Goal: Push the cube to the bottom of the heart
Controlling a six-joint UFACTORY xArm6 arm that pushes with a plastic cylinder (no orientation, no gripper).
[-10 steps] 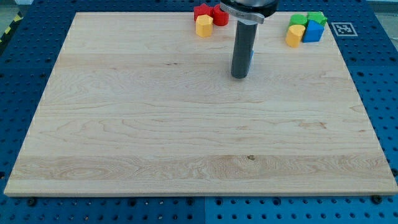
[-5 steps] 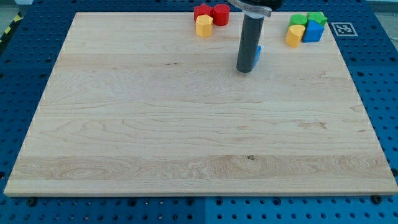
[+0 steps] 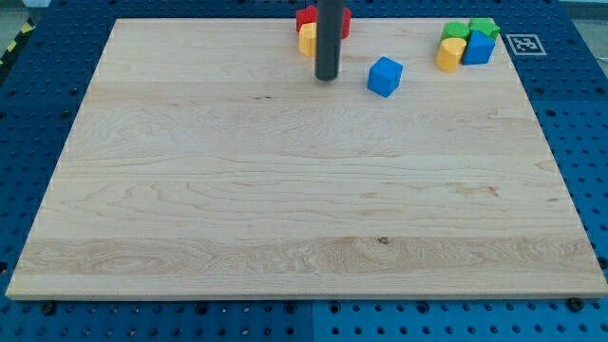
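Note:
The blue cube [image 3: 385,76] lies alone near the view's top, right of centre. My tip [image 3: 327,77] rests on the board to the cube's left, a clear gap away from it. A rounded yellow block [image 3: 450,54], seemingly the heart, sits at the top right, above and to the right of the cube. It touches a blue block [image 3: 479,48] and one green block [image 3: 457,30] [image 3: 484,26]. The rod hides part of a yellow block [image 3: 307,38] at the top centre.
Two red blocks [image 3: 304,15] [image 3: 344,19] sit at the board's top edge, behind the rod. The wooden board [image 3: 285,209] lies on a blue perforated table. A black-and-white marker tag [image 3: 525,44] lies beyond the board's top right corner.
The rod has moved from right beside the blue cube to the view's left and slightly up. The cube, earlier mostly hidden behind the rod, now shows in full.

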